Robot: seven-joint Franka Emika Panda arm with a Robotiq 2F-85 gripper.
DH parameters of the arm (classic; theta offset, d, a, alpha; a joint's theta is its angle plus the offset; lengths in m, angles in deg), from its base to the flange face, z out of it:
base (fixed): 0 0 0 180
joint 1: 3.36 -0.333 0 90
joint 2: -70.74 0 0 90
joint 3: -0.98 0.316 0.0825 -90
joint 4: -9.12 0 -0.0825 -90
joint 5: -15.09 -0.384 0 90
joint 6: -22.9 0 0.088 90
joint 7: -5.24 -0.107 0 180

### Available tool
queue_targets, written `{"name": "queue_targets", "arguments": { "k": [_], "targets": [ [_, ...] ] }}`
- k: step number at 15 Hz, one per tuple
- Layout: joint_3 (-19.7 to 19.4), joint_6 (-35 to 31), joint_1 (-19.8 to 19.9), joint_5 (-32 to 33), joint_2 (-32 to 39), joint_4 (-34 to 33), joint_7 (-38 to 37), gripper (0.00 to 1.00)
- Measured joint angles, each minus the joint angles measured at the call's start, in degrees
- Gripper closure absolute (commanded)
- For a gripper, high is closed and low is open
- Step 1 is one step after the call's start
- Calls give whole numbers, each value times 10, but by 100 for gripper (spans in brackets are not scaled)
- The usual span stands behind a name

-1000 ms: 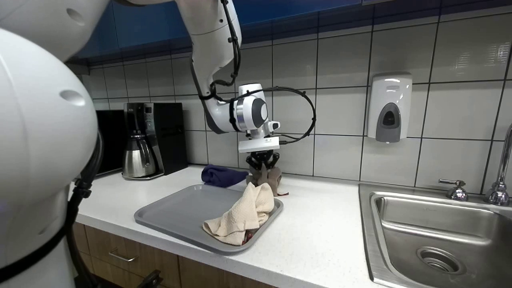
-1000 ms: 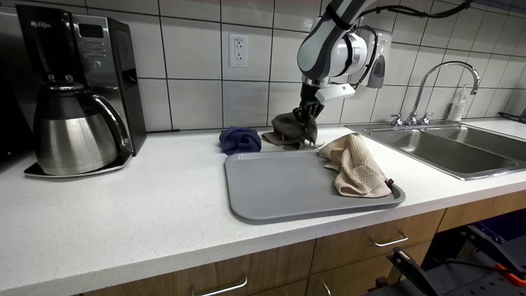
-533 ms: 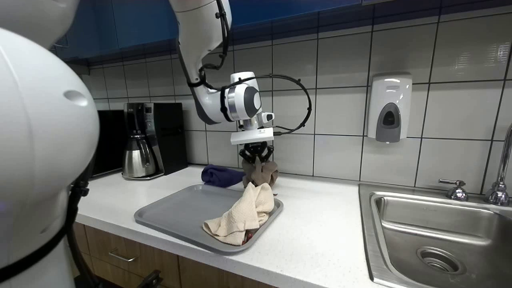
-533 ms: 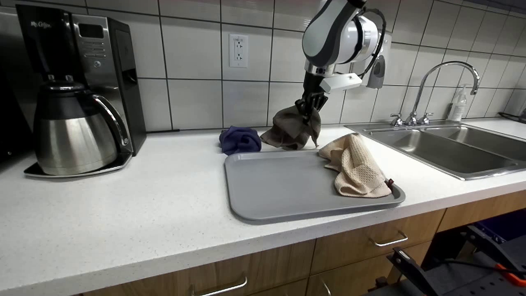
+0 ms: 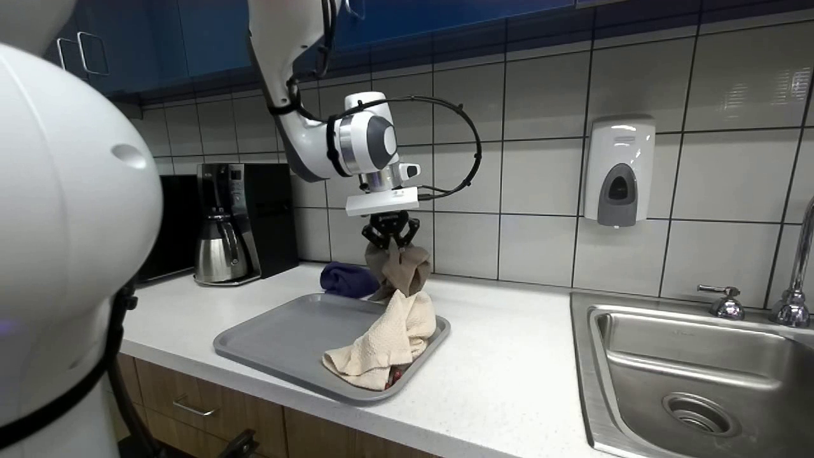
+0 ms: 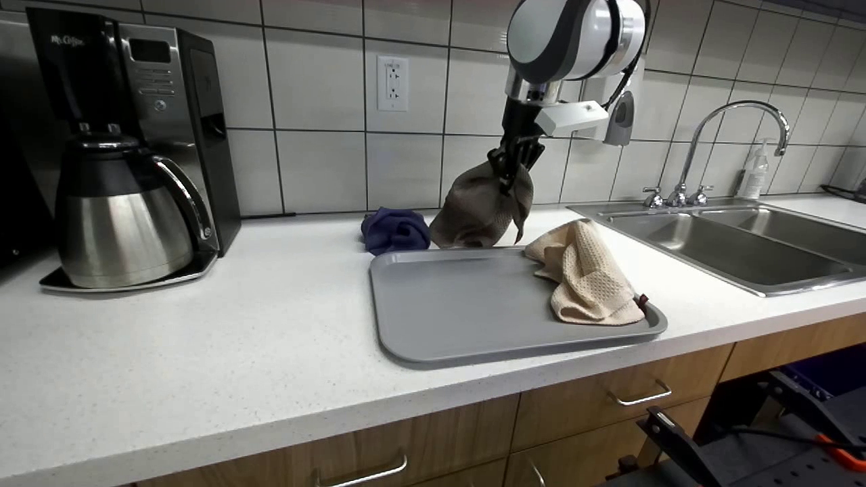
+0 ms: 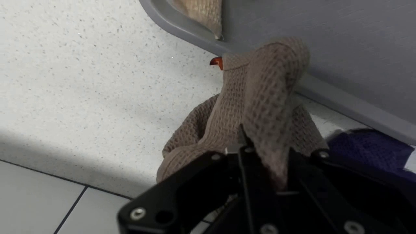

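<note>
My gripper [image 5: 393,244] is shut on a brown waffle-weave cloth [image 5: 408,270], which hangs in folds below the fingers. The gripper [image 6: 507,177] and brown cloth [image 6: 473,211] are behind the back edge of a grey tray [image 6: 446,304]. I cannot tell whether the cloth's lower end touches the counter. In the wrist view a fold of the brown cloth [image 7: 235,97] runs between the fingertips [image 7: 267,143], with a small orange-red tag at its edge. A beige cloth [image 6: 588,281] lies crumpled on the tray's sink-side end. A navy cloth [image 6: 396,231] lies bunched beside the brown one.
A coffee maker with a steel carafe [image 6: 125,223] stands on the counter [image 6: 237,352]. A steel sink [image 5: 687,381] with a faucet [image 6: 697,135] lies at the opposite end. A soap dispenser [image 5: 620,172] hangs on the tiled wall behind. Blue cabinets [image 5: 432,25] are overhead.
The gripper has risen with the brown cloth held in it and moved toward the tray. The cloth now hangs more stretched. The tray, beige cloth and navy cloth have not moved.
</note>
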Motion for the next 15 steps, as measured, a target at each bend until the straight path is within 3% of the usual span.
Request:
{"name": "queue_targets", "arguments": {
  "k": [15],
  "targets": [
    [23, 0, -3, -1, -149, 152, -2, 98]
  ]
}}
